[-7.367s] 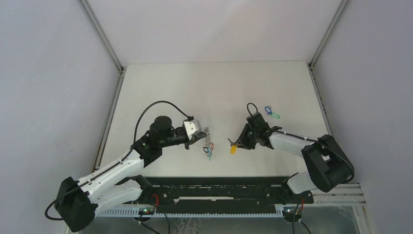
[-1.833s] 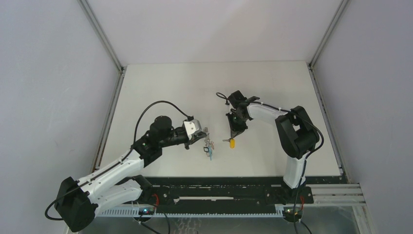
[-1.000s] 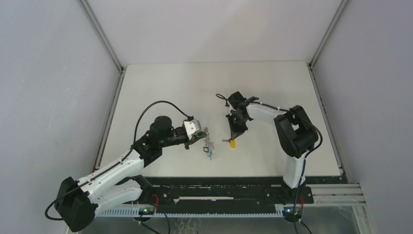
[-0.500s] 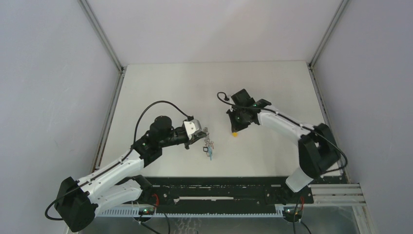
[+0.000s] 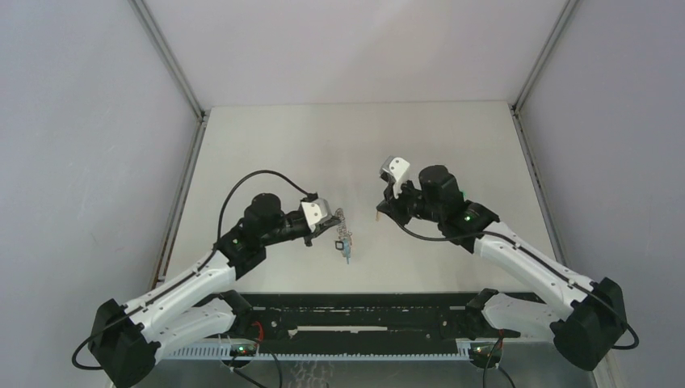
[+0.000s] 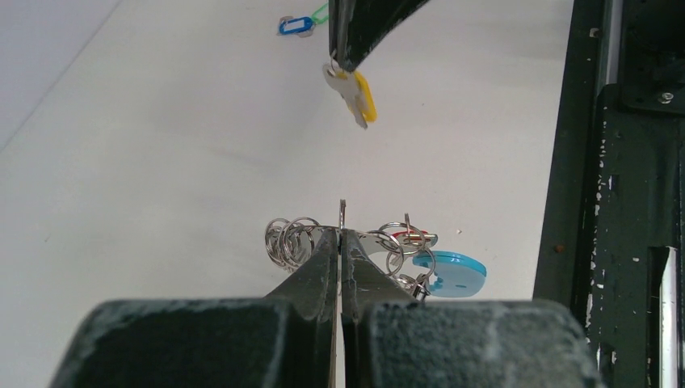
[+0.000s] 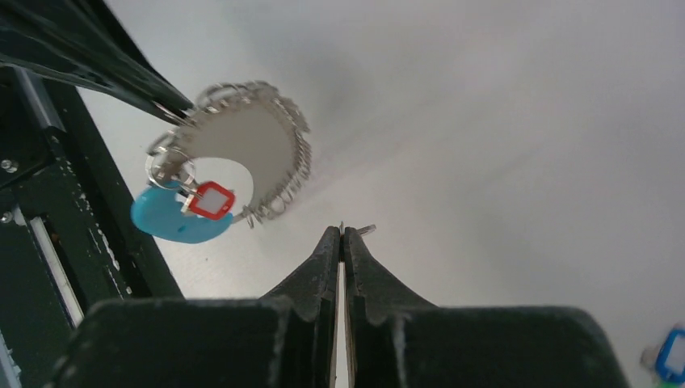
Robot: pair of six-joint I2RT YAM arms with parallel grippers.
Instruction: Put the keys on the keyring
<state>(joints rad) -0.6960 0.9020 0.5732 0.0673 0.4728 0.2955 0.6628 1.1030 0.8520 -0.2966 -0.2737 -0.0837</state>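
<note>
My left gripper (image 5: 329,221) is shut on the keyring (image 5: 344,233) and holds it off the table. In the left wrist view its fingertips (image 6: 341,234) pinch the ring's metal edge, with small rings (image 6: 287,240), a red tag (image 6: 408,237) and the cyan piece (image 6: 448,271) hanging beside them. My right gripper (image 5: 384,212) is shut on the yellow-orange key (image 6: 360,94), which hangs from its tips just right of the keyring. The right wrist view shows the keyring (image 7: 242,145) ahead and to the left of the shut gripper (image 7: 343,234). The blue key (image 6: 292,26) and green key (image 6: 321,12) lie farther off on the table.
The black rail (image 5: 363,311) runs along the table's near edge, close under the keyring (image 6: 630,202). In the top view my right arm (image 5: 485,234) covers the place where the blue and green keys lie. The blue key shows at a corner of the right wrist view (image 7: 670,356).
My right arm has swung round and its wrist has turned over. The yellow-orange key has come up off the table in its grip, closer to the keyring. The left gripper has barely moved.
</note>
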